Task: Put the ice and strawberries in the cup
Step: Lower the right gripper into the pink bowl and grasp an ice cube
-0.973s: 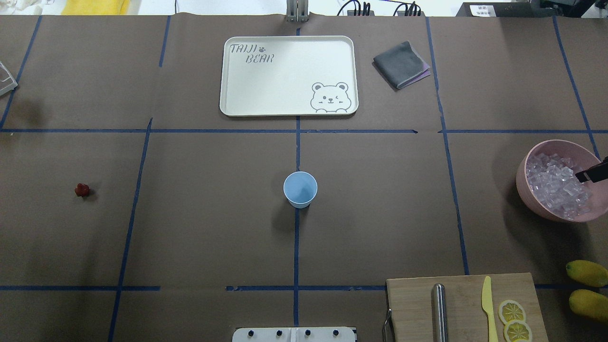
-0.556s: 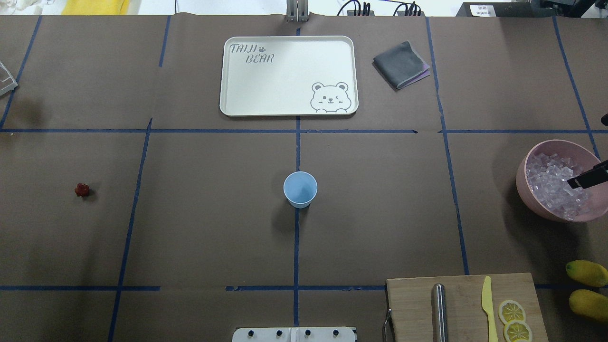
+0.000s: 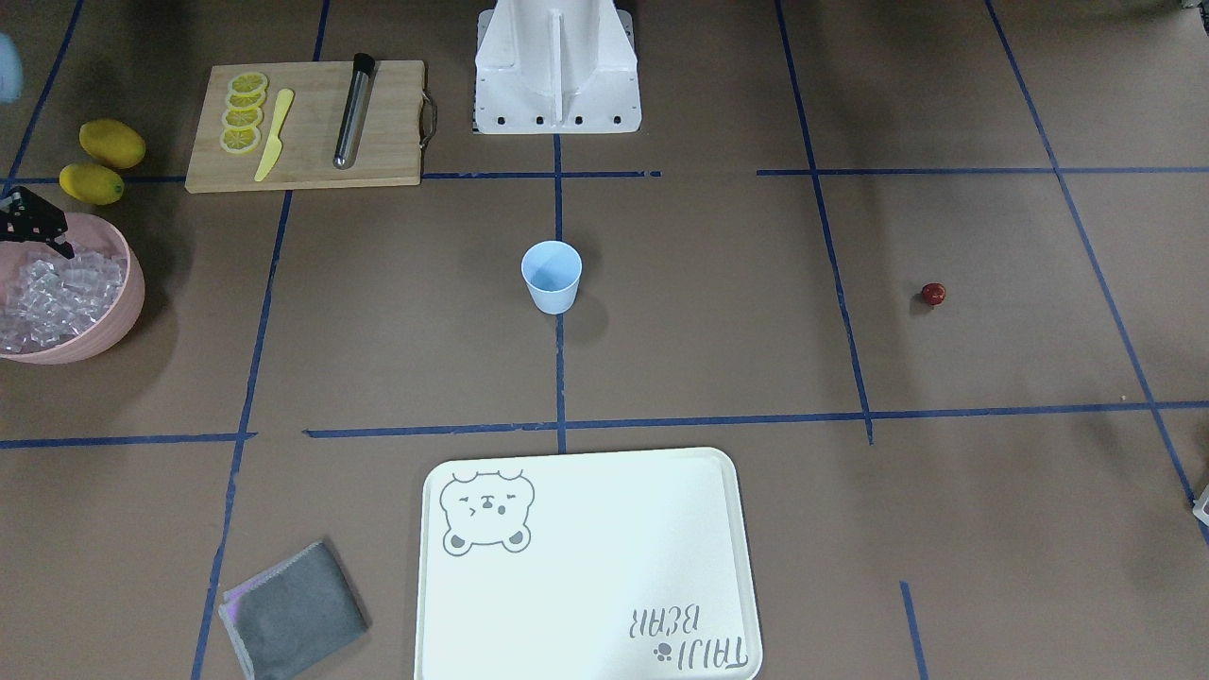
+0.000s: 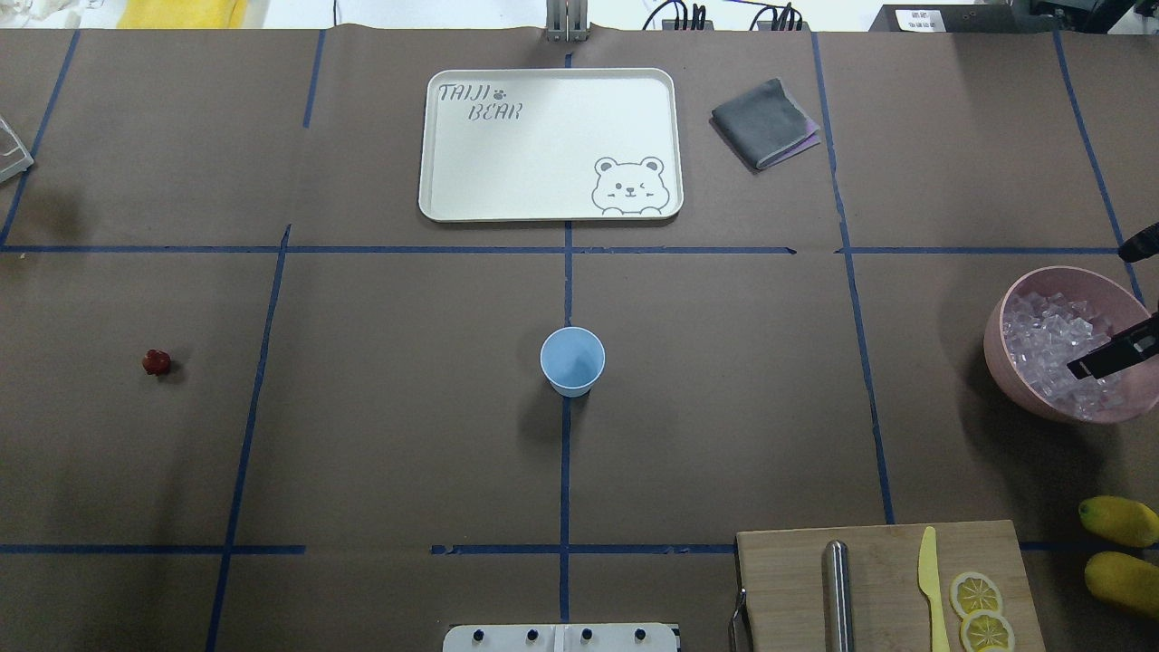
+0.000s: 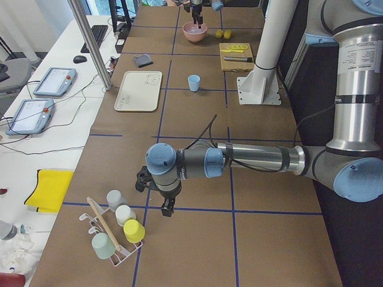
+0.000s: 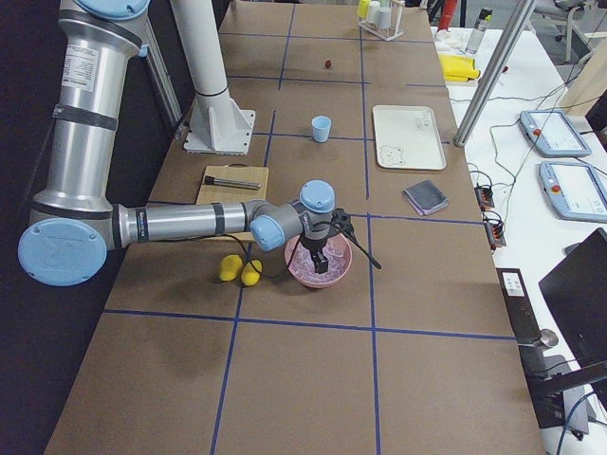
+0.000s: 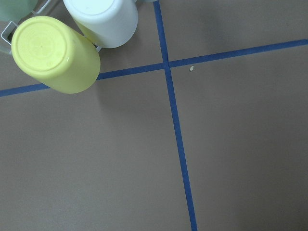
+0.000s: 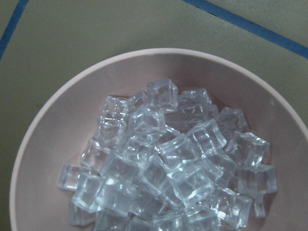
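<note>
The pale-blue cup (image 4: 572, 360) stands upright and empty at the table's middle, also in the front-facing view (image 3: 552, 276). The small dark-red strawberry (image 4: 156, 362) lies alone far to the left. Clear ice cubes (image 4: 1046, 337) fill the pink bowl (image 4: 996, 349) at the right edge; the right wrist view looks straight down on the ice (image 8: 168, 163). My right gripper (image 4: 1116, 349) hangs over the bowl, open and empty, both fingers above the bowl. My left gripper (image 5: 166, 204) shows only in the exterior left view, far from the cup; it is open and empty.
A white bear tray (image 4: 435, 145) and a grey cloth (image 4: 765, 122) lie at the far side. A cutting board (image 4: 788, 580) holds a metal tube, a yellow knife and lemon slices, with two lemons (image 4: 1118, 521) beside it. A cup rack (image 7: 55, 53) stands under the left wrist.
My right gripper has moved further in over the bowl, toward the table's middle and the robot. A black part on its wrist has come into view at the right edge. Cup and strawberry have not moved.
</note>
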